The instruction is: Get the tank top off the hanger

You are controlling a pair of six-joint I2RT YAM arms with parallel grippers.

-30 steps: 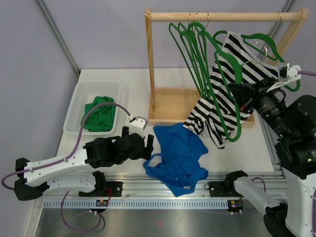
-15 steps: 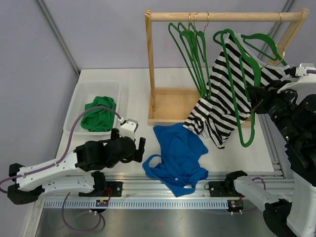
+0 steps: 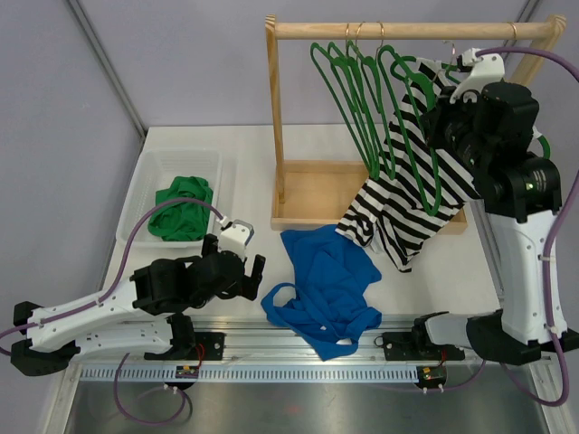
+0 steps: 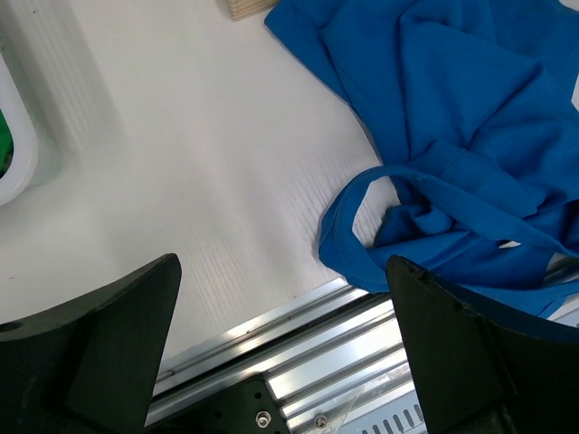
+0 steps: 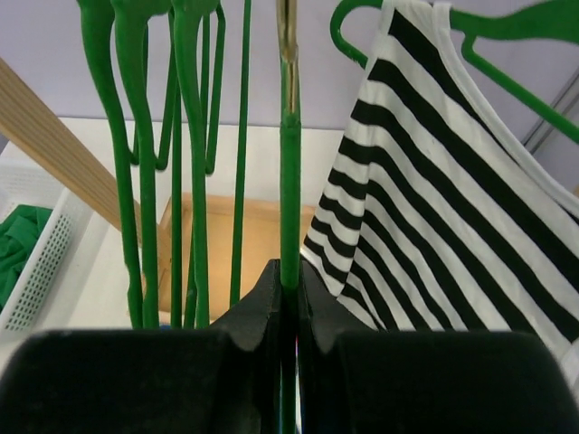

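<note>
- While my right pincer is clamped tight on the neck of a green hanger, just under its metal hook, I hold it upright a little right of the middle, up by the wooden rail.
- This hanger looks bare. The striped tank top hangs just right of it on another hanger.
- A blue tank top lies loose on the table near the front edge, free of any hanger.
- My left pincer is spread wide and grips nothing, well above the table just left of the blue tank top.
- I cannot see whether the hook sits on the rail. I judge it best to hold the neck vertical, clear of the neighbouring hangers and the stripes, and to let go only once the hook bears its own weight.
</note>
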